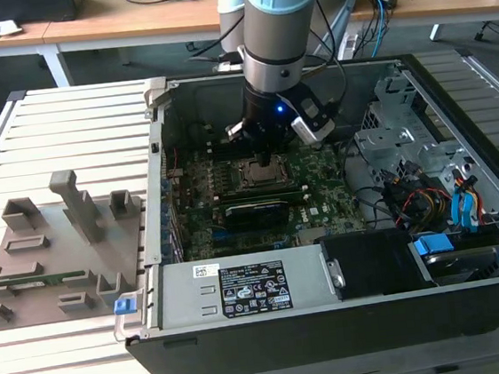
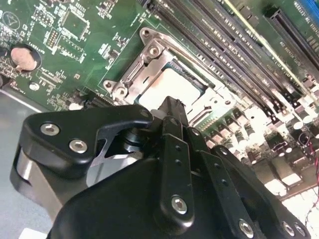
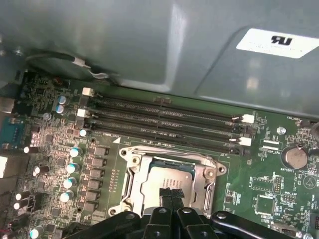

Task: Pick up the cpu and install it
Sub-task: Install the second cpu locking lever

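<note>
The cpu [image 3: 164,180] lay flat inside the socket frame [image 3: 130,158] on the motherboard [image 3: 259,179], a small square chip with a pale silvery-beige metal top that looked almost cream under the light in both wrist views; in the second wrist view its face [image 2: 169,88] was smooth and unmarked, with a thin darker border where it met the socket opening. The bright metal frame surrounded it on all sides, with screws at its corners. The gripper [image 2: 172,105] stood directly over the chip, its black fingers [image 2: 174,117] drawn together into a narrow point whose tip met the chip's near edge; they looked closed on themselves, not clamped around the chip. In the exterior view the arm [image 1: 277,23] reached down into the open computer case [image 1: 353,319], with the gripper [image 1: 265,160] just above the socket in the middle of the board. Rows of memory slots [image 3: 164,119] ran beside the socket. On the slatted table [image 1: 64,117], toward the exterior view's left, the grey fixture plate [image 1: 55,252] with upright blocks sat well apart from the case.
</note>
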